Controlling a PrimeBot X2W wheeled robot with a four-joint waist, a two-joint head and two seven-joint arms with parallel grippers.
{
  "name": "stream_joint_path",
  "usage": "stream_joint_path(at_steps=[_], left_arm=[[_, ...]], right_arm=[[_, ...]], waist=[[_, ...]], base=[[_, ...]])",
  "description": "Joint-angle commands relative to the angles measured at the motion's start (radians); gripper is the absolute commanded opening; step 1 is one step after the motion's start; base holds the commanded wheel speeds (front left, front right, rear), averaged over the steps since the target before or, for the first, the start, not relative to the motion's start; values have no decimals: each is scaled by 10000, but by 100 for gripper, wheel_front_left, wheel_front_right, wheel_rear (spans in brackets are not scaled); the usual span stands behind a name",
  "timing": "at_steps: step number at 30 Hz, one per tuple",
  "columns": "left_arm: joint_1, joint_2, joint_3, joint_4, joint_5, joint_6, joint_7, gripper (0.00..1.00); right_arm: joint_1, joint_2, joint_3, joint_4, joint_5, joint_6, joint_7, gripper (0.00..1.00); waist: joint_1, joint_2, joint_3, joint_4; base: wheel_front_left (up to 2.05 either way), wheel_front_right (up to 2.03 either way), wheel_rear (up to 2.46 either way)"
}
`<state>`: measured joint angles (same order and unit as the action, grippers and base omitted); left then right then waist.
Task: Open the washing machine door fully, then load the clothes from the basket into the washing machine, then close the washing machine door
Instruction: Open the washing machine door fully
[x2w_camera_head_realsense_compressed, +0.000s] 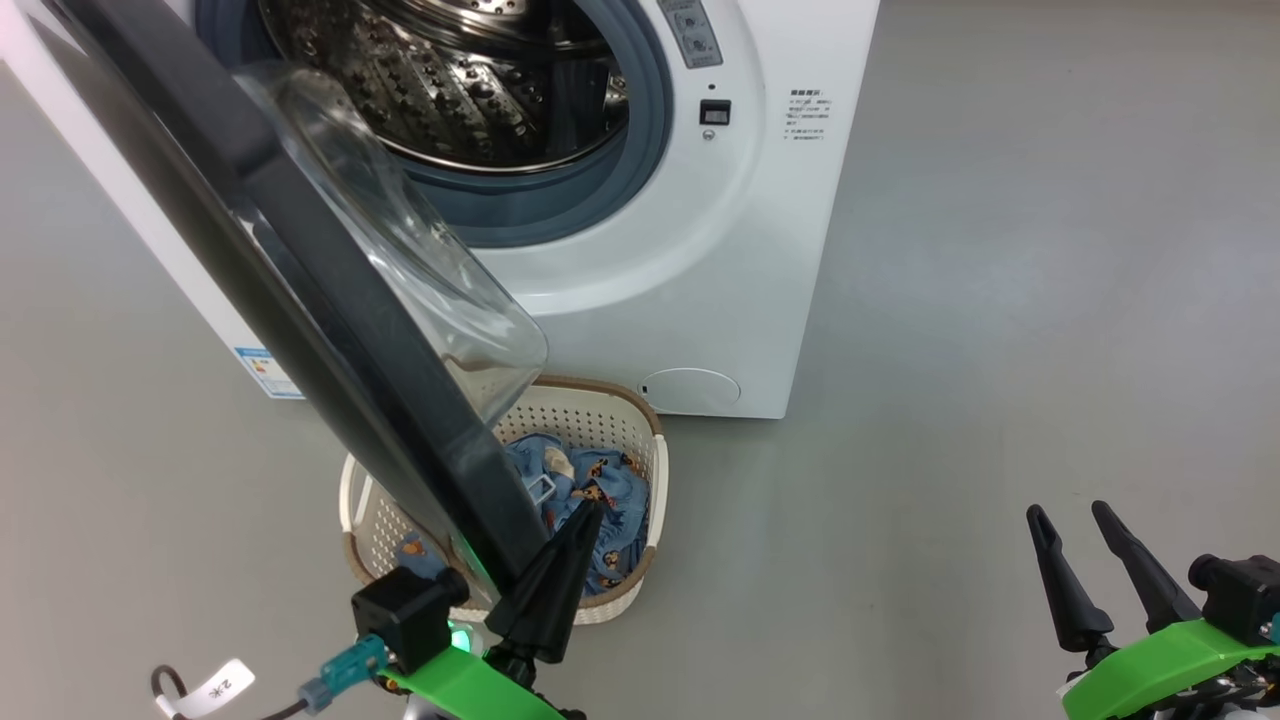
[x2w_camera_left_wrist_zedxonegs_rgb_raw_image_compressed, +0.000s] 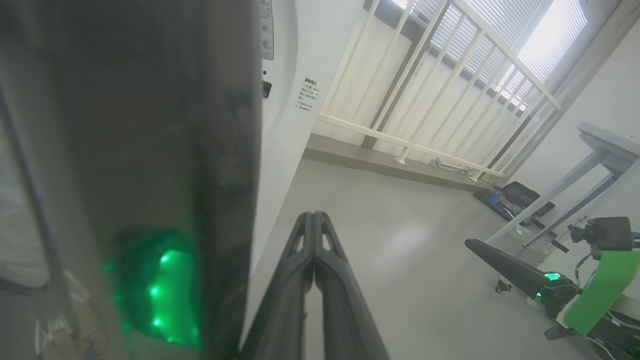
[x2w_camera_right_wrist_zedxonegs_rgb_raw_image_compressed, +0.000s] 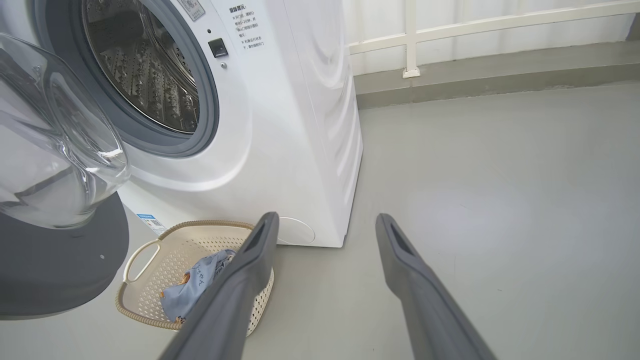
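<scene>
The washing machine (x2w_camera_head_realsense_compressed: 650, 300) stands on a grey floor (x2w_camera_head_realsense_compressed: 1000, 300), white and much the biggest thing here, its round opening ringed by a grey gasket (x2w_camera_head_realsense_compressed: 655, 150) with the perforated steel drum (x2w_camera_head_realsense_compressed: 470, 90) showing through it. The washing machine door (x2w_camera_head_realsense_compressed: 300, 300) is swung out on the robot's left, seen nearly edge-on from the head, its wide black rim running down toward the camera and its clear glass bowl (x2w_camera_head_realsense_compressed: 420, 260) bulging toward the machine. The door's lower part hangs over the basket (x2w_camera_head_realsense_compressed: 600, 405), which sits on the floor just in front of the washer. In the basket lie the clothes (x2w_camera_head_realsense_compressed: 615, 500), a crumpled heap of light blue fabric with small brown-orange figures.

The left claw (x2w_camera_head_realsense_compressed: 588, 512) has its two dark fingers pressed together with nothing between them. It lies just beside the door's lower rim, on the machine side, its tip above the clothes; whether it touches the rim I cannot tell. A green glow reflects in the rim next to it. The right claw (x2w_camera_head_realsense_compressed: 1068, 512) is spread wide and holds nothing, low on the robot's right, well apart from the door and the basket.
</scene>
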<state>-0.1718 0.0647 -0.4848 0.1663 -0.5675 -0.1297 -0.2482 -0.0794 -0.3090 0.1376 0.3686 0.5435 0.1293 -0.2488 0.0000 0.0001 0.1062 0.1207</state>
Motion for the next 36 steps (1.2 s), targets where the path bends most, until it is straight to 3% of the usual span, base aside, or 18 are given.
stream_joint_path(at_steps=[1, 20, 36], left_arm=[[-349, 82, 531, -165, 52, -10, -134, 0], [211, -30, 1306, -238, 229, -10, -135, 0], [1041, -96, 1936, -1104, 555, -10, -135, 0]], right_arm=[[-231, -156, 166, -252, -148, 14, -130, 100], [-296, -296, 193, -332, -200, 14, -130, 100], [-84, -449, 190, -363, -184, 14, -130, 100]], waist=[[0, -1, 15, 43], [0, -1, 28, 822], [0, -1, -180, 1641]], base=[[0, 0, 0], [0, 0, 0], [0, 0, 0]])
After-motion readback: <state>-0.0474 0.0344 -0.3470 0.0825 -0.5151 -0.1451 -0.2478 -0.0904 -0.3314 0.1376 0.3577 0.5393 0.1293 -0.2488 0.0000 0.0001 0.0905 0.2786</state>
